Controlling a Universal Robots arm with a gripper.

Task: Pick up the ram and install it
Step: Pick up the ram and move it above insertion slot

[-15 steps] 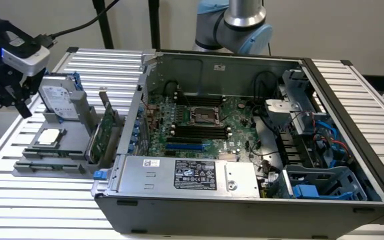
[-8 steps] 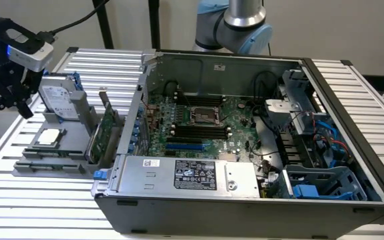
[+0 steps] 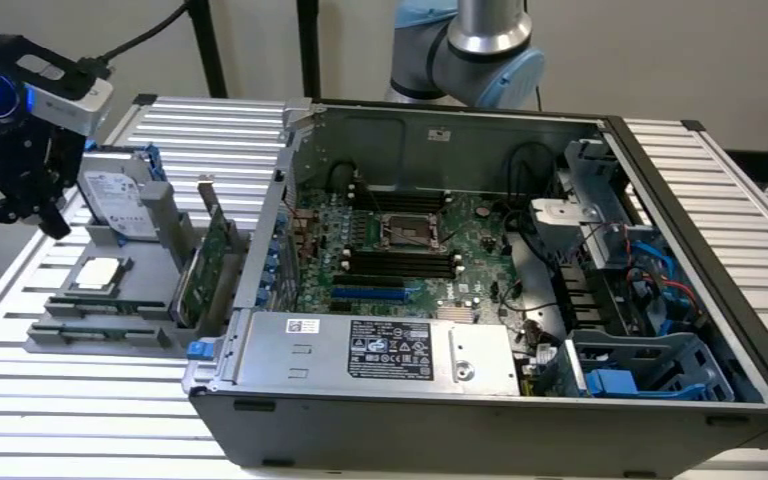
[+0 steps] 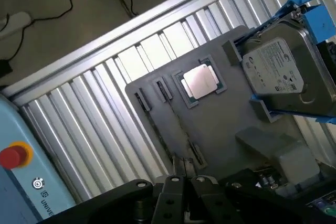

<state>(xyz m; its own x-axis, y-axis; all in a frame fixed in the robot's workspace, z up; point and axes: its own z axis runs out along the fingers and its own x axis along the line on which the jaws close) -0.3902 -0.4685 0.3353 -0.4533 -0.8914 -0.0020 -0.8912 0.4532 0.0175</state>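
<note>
**Ram low, gripper high above it**

The gripper (image 3: pixel 45 216) hangs over the near end of the grey tray (image 3: pixel 91 345), on the exterior view's left. It is well clear of the hard drive (image 3: pixel 117 205) and touches nothing. In the wrist view its jaws stand drawn close together, barely a slit between them, with nothing held.

The ram (image 4: pixel 167 141) I take to be the thin dark strip standing on edge in the tray's clip holder. That holder is at the tray's near end. The strip is so slim that I cannot be sure of it.

So the ram lies lower than the jaws, roughly beneath them. Its long axis seems to run along the tray's near edge. In the wrist view the strip points almost straight at the jaws, so I judge they stand roughly across its thin faces.

The tall expansion card (image 3: pixel 207 265) stands on the tray's side towards the computer case (image 3: pixel 491 410). The case's black motherboard slots (image 3: pixel 398 262) look empty.
</note>
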